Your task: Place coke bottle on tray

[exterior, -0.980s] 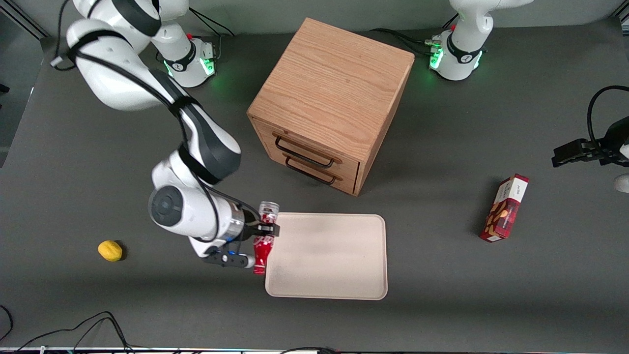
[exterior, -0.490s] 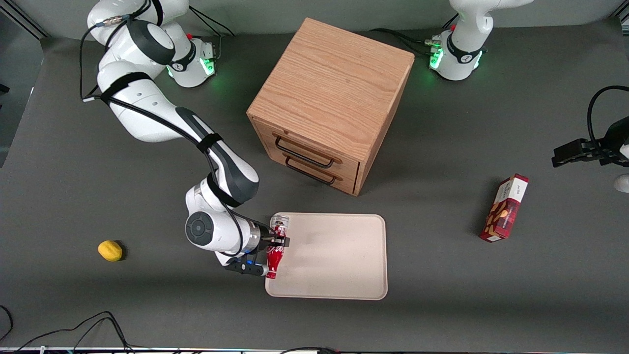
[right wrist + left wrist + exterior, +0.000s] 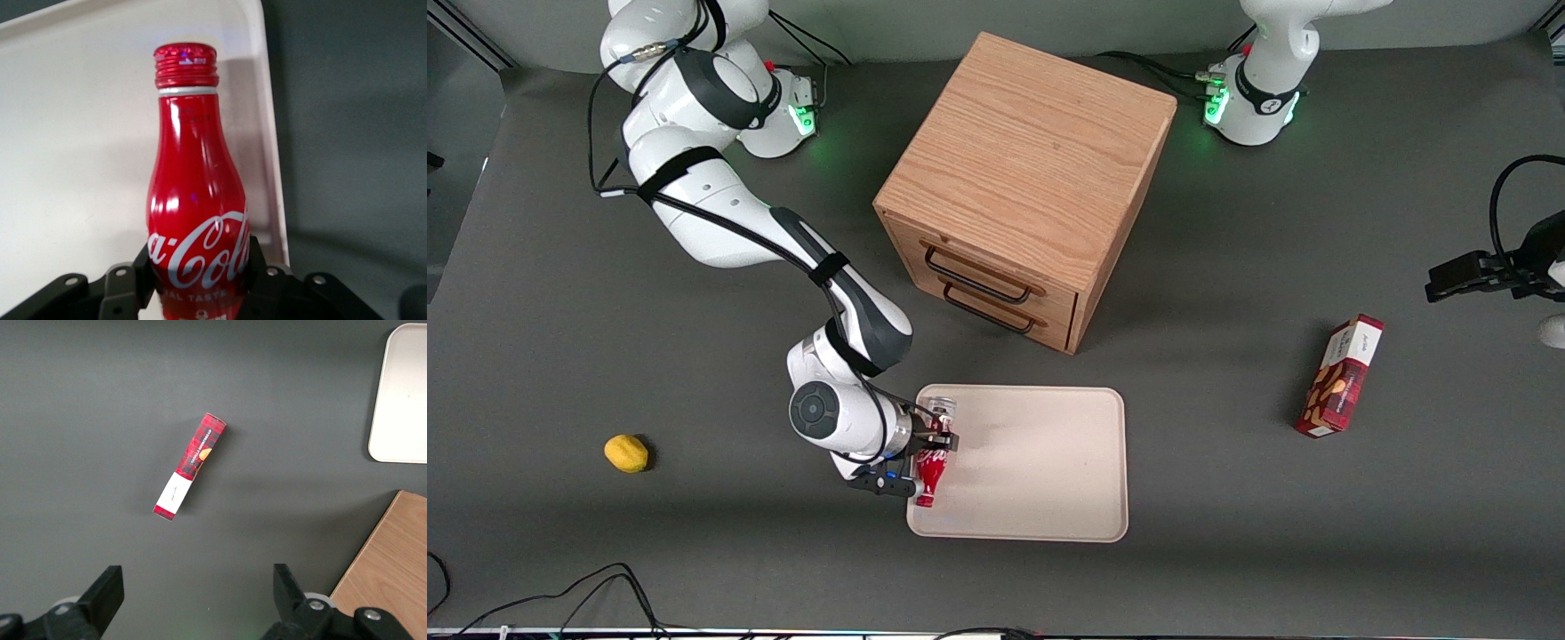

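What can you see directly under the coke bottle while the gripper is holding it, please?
The beige tray lies under the coke bottle, near its edge toward the working arm's end. The gripper is shut on the bottle; whether the bottle touches the tray is hidden.

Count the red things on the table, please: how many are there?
2. The coke bottle is held by the gripper over the tray edge; the snack box lies toward the parked arm's end. None seems hidden.
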{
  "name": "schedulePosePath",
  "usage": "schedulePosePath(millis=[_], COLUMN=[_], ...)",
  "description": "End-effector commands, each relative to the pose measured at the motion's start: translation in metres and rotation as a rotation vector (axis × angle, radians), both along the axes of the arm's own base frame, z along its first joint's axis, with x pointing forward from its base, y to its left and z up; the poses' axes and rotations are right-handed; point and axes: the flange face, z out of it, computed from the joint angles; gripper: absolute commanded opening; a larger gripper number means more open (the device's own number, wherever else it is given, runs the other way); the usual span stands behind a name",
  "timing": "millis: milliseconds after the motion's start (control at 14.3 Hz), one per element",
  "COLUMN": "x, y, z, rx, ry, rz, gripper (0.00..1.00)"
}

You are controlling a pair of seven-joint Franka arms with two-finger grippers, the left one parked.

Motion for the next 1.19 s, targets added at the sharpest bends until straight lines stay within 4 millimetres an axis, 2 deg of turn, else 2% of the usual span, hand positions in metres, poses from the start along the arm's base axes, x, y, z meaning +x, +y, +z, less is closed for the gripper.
schedulePosePath(millis=[0,490,630,700,910,980,1120], x=[0.005,0.001,0.003,0.004,0.008,0.006,-0.001], y=[0.002,0.003,0.002,0.004,0.009,0.013,0.014], z=[0.004,-0.001,0.005,0.017,0.084,0.112,0.179], rx=[-0.040,-0.051,-0.049,-0.039,-0.031,-0.031,-0.059], ry=[-0.042,-0.036,-0.043,-0.050,-0.103,-0.117,-0.154], rz=[-0.001,0.008,0.006,0.004,0.026,0.042,0.083], gripper=[1.00,1.00,1.00,1.00,1.00,1.00,1.00])
